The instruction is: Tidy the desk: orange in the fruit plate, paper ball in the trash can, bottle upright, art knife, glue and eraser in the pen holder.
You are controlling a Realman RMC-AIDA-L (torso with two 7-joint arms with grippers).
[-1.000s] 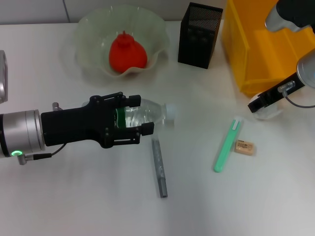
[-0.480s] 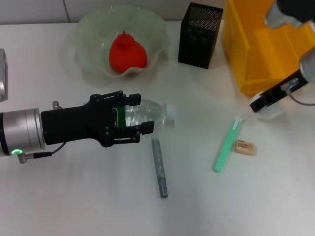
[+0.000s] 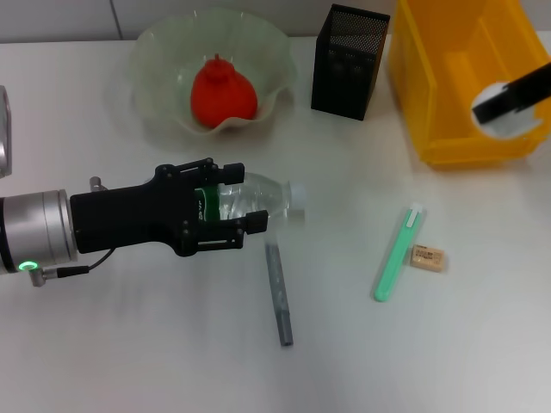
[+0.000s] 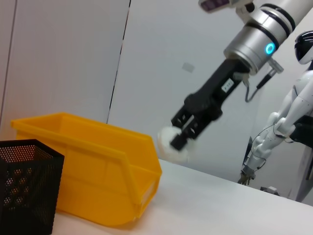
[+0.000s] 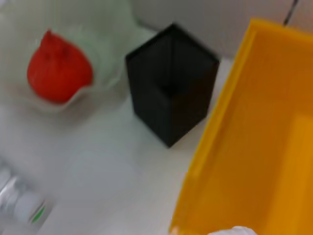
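Nearest to me I see the art knife (image 3: pixel 278 292) lying flat on the white surface (image 3: pixel 129 344), and off to the right the glue (image 3: pixel 397 253) lies with the eraser (image 3: pixel 428 257) just beside it. A bit farther back, my left tool (image 3: pixel 250 206) is clenched around the bottle (image 3: pixel 254 200), which lies on its side with its cap pointing right. Farthest away, the orange (image 3: pixel 222 91) sits in the fruit plate (image 3: pixel 164 52), the pen holder (image 3: pixel 346 62) stands to its right, and my right tool (image 4: pixel 182 137) is up over the trash can (image 3: pixel 448 95), pinching the paper ball (image 4: pixel 171 145).
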